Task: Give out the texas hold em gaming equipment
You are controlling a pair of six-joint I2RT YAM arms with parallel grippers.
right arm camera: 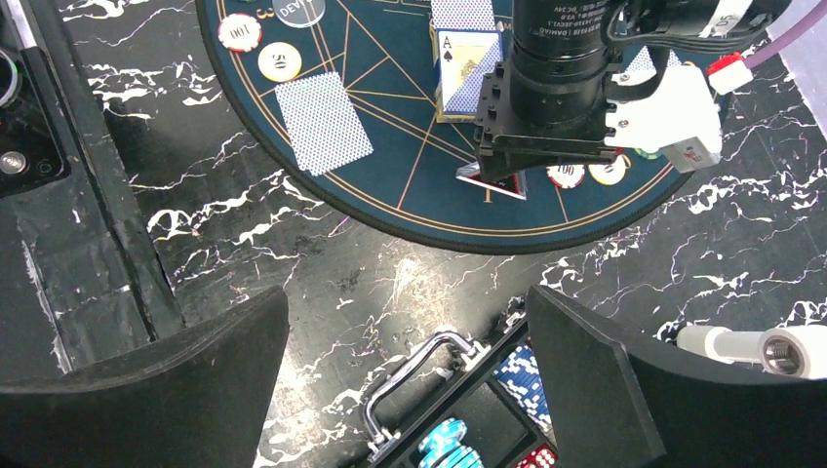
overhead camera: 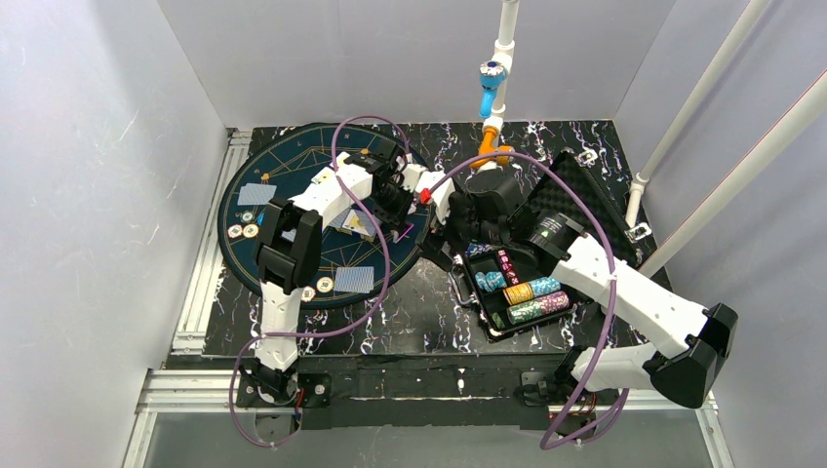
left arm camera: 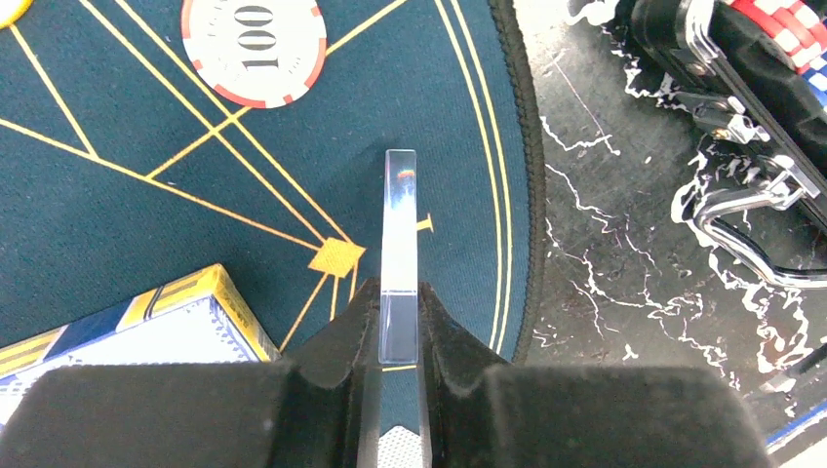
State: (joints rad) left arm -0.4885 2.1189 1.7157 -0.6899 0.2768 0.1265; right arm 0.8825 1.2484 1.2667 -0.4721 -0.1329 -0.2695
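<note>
Both arms same build: left arm [overhead camera: 293, 244] & right arm [overhead camera: 634, 292] have white links w/ chunky blk joint housings, blk bases. Thin purple cable [overhead camera: 611, 292] runs off each. Left wrist has blk round motor [right arm camera: 566, 58] w/ white label txt, white block [right arm camera: 673, 117], red/white plug [right arm camera: 733, 66]. Left gripper [left arm camera: 400, 292] & right gripper [right arm camera: 408, 297]: matte blk wedge-shaped fingers.
</note>
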